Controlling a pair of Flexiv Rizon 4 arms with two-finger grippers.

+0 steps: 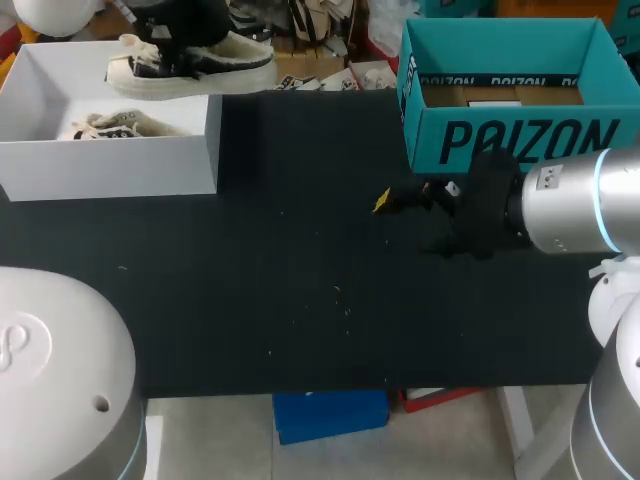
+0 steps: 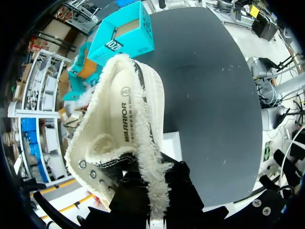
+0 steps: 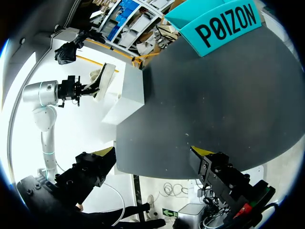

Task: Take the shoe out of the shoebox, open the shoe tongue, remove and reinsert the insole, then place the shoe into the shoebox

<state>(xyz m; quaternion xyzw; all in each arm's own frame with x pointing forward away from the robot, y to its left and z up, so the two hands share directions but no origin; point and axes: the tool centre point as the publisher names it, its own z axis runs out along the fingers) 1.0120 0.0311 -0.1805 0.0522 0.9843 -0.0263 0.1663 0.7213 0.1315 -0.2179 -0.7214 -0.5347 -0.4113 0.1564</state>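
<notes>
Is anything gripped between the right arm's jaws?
No: in the right wrist view the jaws stand wide apart, with only the black table showing between them.

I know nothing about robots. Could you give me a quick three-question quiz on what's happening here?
1. True or false: the right gripper holds a shoe.
2. Where is the lifted shoe? A) in the air at the white shoebox B) inside the teal box C) flat on the table
3. Fill in: a second shoe lies inside the ___ shoebox.
Key: 1 false; 2 A; 3 white.
</notes>
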